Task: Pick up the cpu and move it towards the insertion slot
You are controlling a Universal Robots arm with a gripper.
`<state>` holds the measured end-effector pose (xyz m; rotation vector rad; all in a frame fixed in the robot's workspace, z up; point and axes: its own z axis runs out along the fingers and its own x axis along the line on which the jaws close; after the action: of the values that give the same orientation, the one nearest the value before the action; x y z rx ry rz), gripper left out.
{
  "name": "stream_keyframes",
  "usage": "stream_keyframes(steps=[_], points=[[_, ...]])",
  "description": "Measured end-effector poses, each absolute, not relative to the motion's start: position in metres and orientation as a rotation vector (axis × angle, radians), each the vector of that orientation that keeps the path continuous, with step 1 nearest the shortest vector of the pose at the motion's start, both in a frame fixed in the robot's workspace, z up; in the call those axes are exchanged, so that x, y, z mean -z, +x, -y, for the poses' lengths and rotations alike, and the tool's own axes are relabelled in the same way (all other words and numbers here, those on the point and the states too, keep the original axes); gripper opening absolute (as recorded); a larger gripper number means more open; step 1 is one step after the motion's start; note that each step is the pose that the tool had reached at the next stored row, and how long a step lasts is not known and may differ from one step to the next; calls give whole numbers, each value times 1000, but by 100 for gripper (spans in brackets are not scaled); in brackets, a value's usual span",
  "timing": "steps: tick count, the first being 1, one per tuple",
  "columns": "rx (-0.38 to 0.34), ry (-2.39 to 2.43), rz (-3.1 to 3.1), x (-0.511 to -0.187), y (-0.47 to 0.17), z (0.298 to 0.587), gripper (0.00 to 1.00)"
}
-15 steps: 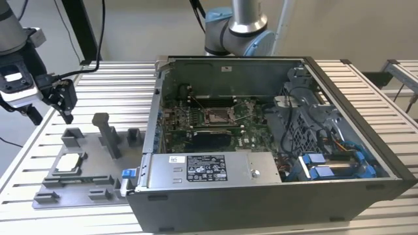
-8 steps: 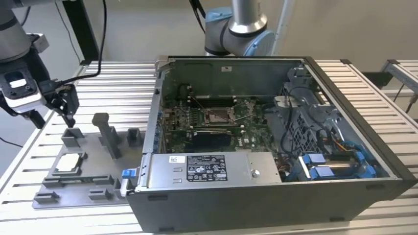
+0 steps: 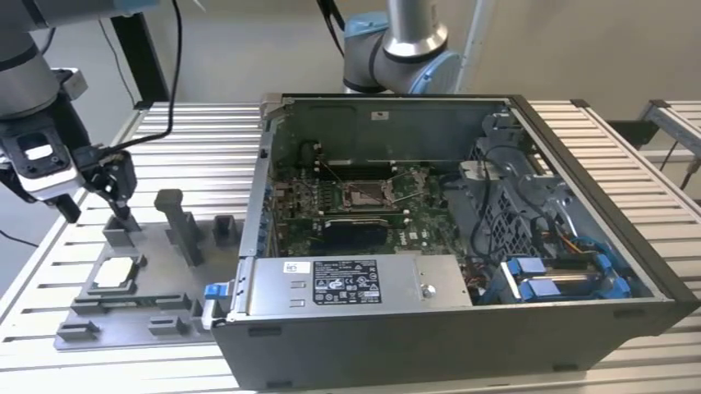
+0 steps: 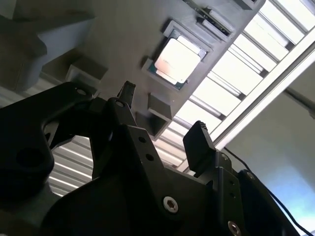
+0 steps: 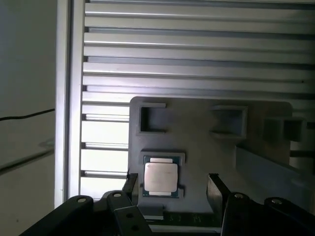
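In the exterior view, the gripper [image 3: 97, 215] hung with its two fingers apart and nothing in them. The cpu [image 3: 115, 272] lay flat in the grey tray [image 3: 164, 308] just below it, and the insertion slot [image 3: 365, 194] sat well apart from it inside the computer case [image 3: 438, 345]. In the second wrist view, the cpu [image 4: 178, 60] lay out past the gripper [image 4: 164, 110], not between the fingertips. In the first wrist view, the cpu [image 5: 161, 178] sat nearer one finger of the gripper [image 5: 171, 181] than the other, so a good grab would likely need centring first, then a straight drop and a soft squeeze on its edges.
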<state>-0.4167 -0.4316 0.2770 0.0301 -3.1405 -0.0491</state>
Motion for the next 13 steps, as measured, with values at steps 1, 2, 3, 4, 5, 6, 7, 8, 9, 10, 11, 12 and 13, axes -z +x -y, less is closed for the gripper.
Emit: stream_keyframes(steps=[1,2,3,4,5,6,7,8,9,10,11,12,13], points=[[49,30,3140,-275,-417,432,100],[49,30,3140,-274,-417,432,100],[49,30,3140,-272,-417,432,100],[49,30,3141,-270,-417,432,100],[49,30,3141,-269,-417,432,100],[49,30,3141,-267,-417,432,100],[49,30,3141,-265,-417,432,100],[49,30,3141,-264,-417,432,100],[48,30,3140,-262,-417,432,100],[48,30,3141,-260,-417,432,100],[48,30,3141,-258,-417,432,100],[48,30,3141,-257,-417,432,100],[48,30,3141,-255,-417,432,100]])
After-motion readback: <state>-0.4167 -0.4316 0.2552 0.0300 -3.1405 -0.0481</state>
